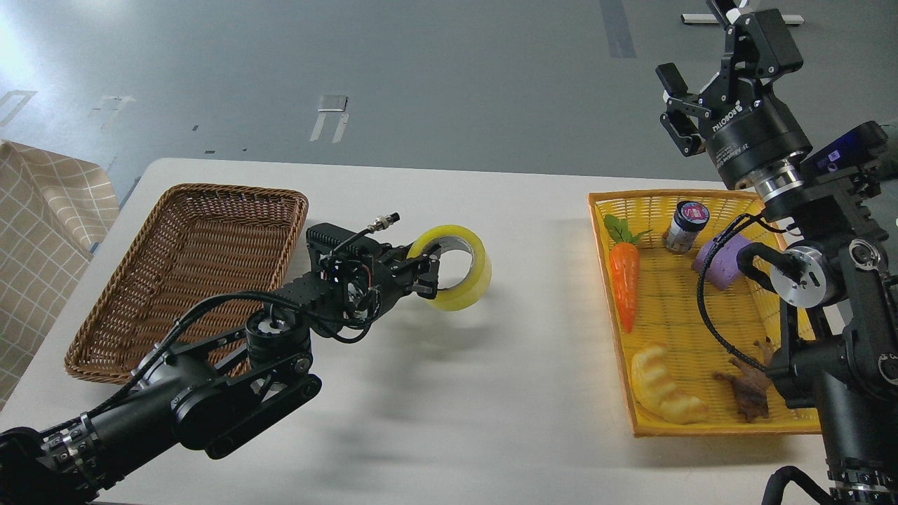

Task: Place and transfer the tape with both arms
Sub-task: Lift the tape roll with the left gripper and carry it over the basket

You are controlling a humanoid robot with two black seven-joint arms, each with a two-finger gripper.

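The yellow tape roll (464, 272) is held in the air above the middle of the white table (449, 393), tilted on its side. My left gripper (425, 273) is shut on the roll's near wall, one finger inside the core and one outside. The left arm comes in from the lower left. My right gripper (691, 88) is raised high at the upper right, above the far edge of the yellow basket (701, 424). Its fingers stand apart and hold nothing.
An empty brown wicker basket (189, 280) lies at the left of the table. The yellow basket at the right holds a carrot (623, 280), a small jar (685, 226), a purple block (721, 263), a croissant (663, 386) and a brown figure (749, 386).
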